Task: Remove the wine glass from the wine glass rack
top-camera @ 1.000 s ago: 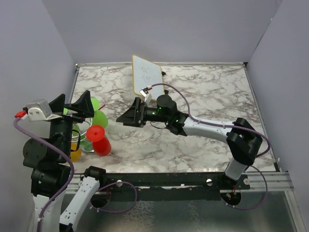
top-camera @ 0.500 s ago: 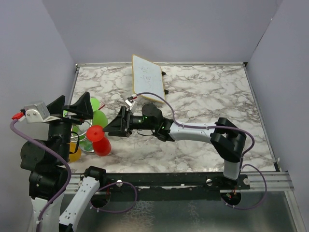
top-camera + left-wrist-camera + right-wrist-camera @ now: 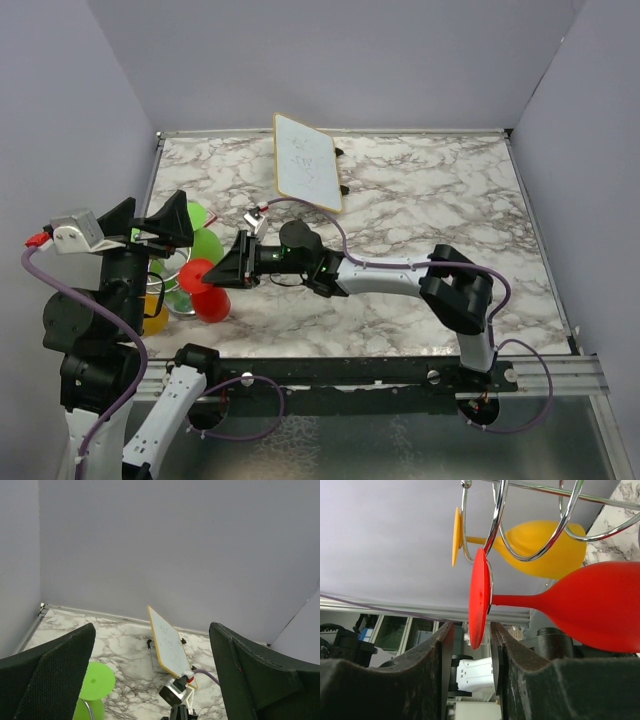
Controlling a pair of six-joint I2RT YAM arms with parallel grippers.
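The table (image 3: 420, 200) carries the wine glass rack (image 3: 496, 511). The left tool (image 3: 151, 627) hangs above the rack, spread wide and empty. The right tool (image 3: 471, 630) is level with the rack's wire arms, its jaws narrowly apart on either side of the red wine glass (image 3: 600, 605) foot and not visibly pinching it. The glass hangs in a rack arm, so the task looks barely begun: gripping it and sliding it out remain.

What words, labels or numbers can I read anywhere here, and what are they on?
No text can be read in any view.
White board: faint grey scribbles, too faint to read.
Red wine glass, yellow wine glass, chrome rack: no print showing.
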